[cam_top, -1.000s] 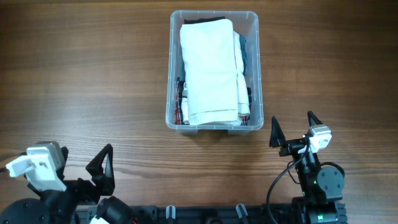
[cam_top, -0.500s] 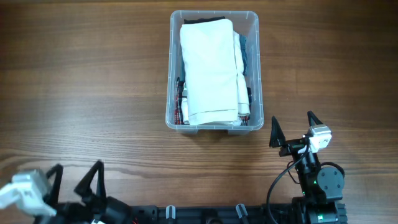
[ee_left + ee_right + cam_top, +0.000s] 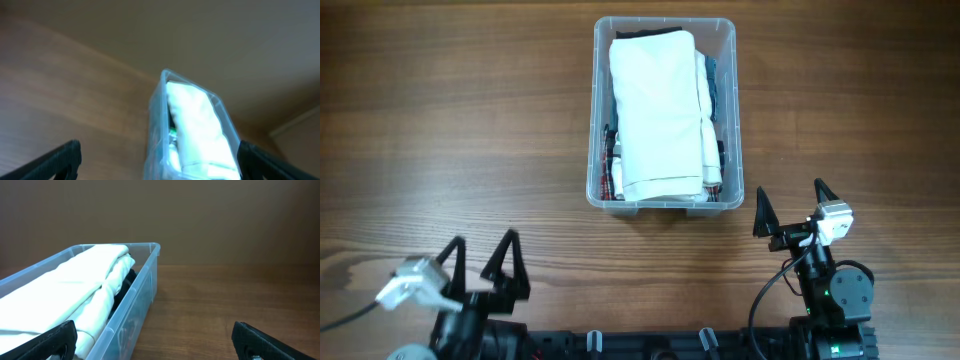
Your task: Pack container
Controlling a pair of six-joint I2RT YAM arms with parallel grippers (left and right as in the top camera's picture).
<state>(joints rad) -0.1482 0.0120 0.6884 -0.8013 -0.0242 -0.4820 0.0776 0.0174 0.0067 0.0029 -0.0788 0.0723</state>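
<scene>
The clear plastic container [image 3: 729, 110] stands at the table's far middle. A folded white cloth [image 3: 657, 110] lies on top inside it, with darker clothes beside and under it. The container also shows in the left wrist view [image 3: 156, 125] and the right wrist view [image 3: 135, 300]. My left gripper [image 3: 480, 266] is open and empty at the front left edge, well short of the container. My right gripper [image 3: 790, 208] is open and empty at the front right, just past the container's near right corner.
The wooden table [image 3: 450, 130] spreads bare to the left and right of the container. The arm bases and a black rail [image 3: 660, 345] sit along the front edge.
My left arm has swung at the front edge, first pulling left and down, then coming back right so its fingers point up the table. The right arm and container have not moved.
</scene>
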